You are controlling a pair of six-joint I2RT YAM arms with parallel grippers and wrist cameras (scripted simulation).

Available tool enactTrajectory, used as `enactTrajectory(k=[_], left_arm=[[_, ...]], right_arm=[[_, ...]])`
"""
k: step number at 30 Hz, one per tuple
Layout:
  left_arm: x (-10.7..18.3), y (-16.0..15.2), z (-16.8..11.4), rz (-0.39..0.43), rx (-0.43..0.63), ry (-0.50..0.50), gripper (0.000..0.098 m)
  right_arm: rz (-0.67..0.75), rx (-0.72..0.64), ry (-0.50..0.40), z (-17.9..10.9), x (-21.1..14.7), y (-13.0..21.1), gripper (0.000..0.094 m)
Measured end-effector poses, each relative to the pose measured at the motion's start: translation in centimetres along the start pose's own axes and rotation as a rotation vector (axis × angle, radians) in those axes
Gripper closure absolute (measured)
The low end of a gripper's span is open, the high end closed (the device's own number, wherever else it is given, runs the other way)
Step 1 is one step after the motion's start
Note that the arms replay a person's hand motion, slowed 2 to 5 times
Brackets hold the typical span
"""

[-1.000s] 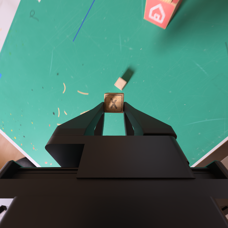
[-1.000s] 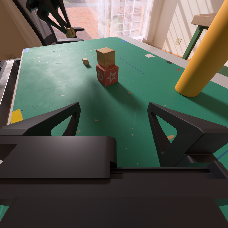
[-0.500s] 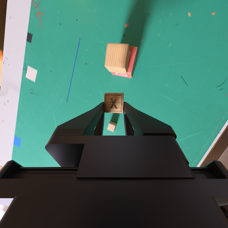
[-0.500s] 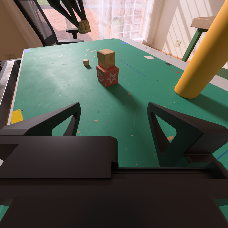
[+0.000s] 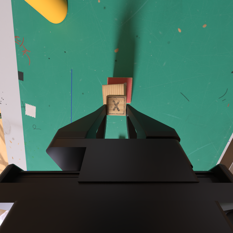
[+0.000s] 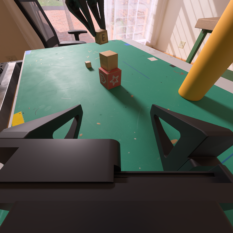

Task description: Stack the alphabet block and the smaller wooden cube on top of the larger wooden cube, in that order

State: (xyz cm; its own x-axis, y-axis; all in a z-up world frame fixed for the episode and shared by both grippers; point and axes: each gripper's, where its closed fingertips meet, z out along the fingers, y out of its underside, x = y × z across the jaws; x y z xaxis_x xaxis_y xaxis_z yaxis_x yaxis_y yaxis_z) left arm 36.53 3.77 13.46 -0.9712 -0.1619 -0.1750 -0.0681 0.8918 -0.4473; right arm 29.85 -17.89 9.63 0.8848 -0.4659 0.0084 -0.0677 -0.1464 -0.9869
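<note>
Right pincer (image 6: 116, 111): hanging low over the desk (image 6: 53, 80), fingers spread wide, gripping nothing.

Large cube (image 6: 108, 60): resting on a red block (image 6: 110, 78) that is bearing white pictures on 2 faces. Plain, rigid wood.

Small cube (image 6: 88, 64): sitting on the desk just beside the stack. Probably very light; side faces are offering the best hold.

Left pincer (image 5: 116, 105): clenching the alphabet block (image 5: 116, 105) by 2 opposite sides, hovering above the large cube, apart. Stiff, light; printed letters showing on its faces. No brands visible.
</note>
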Motion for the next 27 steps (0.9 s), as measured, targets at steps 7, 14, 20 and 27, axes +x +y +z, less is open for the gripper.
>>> enactTrajectory(k=[7,14,20,27], left_arm=[[-0.6,-0.4,1.2,0.024,-0.026,0.034,0.0720],[-1.0,-0.6,1.9,0.019,-0.038,0.062,0.0720],[-1.1,-0.6,2.3,0.008,-0.036,0.076,0.0720],[-1.2,-0.9,2.6,-0.008,-0.016,0.082,0.0720]], right_arm=[[0.000,0.000,0.000,0.0,0.0,0.0,0.0026],[0.000,0.000,-0.001,0.0,0.0,0.0,0.0025],[0.000,0.000,-0.001,0.0,0.0,0.0,0.0025],[0.004,-0.001,-0.001,0.0,0.0,0.0,0.0024]])
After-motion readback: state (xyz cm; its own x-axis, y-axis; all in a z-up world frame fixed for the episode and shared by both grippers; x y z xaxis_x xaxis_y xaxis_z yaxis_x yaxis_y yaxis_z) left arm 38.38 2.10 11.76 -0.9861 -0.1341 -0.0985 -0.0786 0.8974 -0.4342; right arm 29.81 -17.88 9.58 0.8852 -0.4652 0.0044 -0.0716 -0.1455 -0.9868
